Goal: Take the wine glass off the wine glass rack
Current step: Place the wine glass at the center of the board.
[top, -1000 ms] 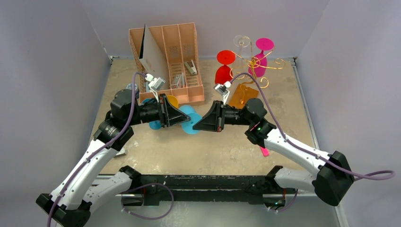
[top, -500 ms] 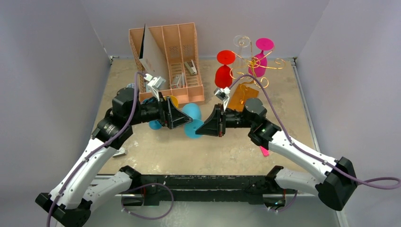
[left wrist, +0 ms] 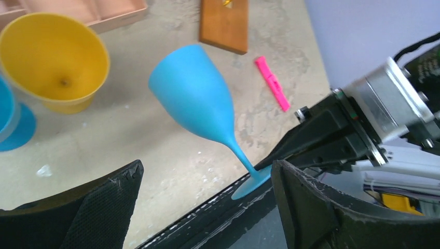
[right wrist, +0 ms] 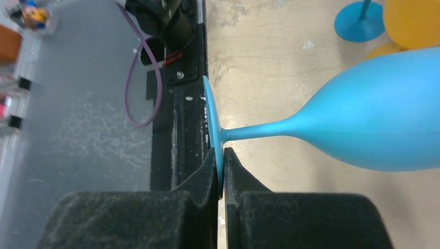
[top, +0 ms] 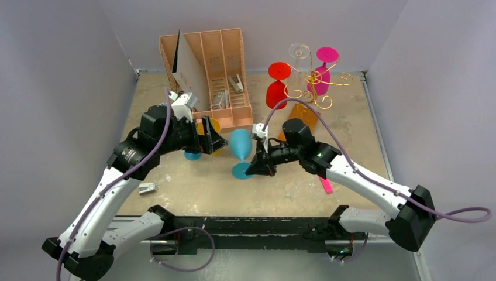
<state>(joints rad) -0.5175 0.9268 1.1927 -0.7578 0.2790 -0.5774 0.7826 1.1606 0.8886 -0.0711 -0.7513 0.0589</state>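
My right claw (right wrist: 220, 155) was clamped on the foot of the blue wine glass (right wrist: 373, 124) (just the thin rim). My left claw (left wrist: 205, 207) sat wide apart, clear of the glass.

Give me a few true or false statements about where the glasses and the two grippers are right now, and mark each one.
1. The right gripper pinches the blue wine glass by the edge of its foot. True.
2. The left gripper is shut on that glass's bowl. False: it is open and apart from the glass.
3. The wine glass rack is empty. False: a red glass, a pink glass and a clear glass hang on it.
4. A yellow glass is on the table near the file organiser. True.
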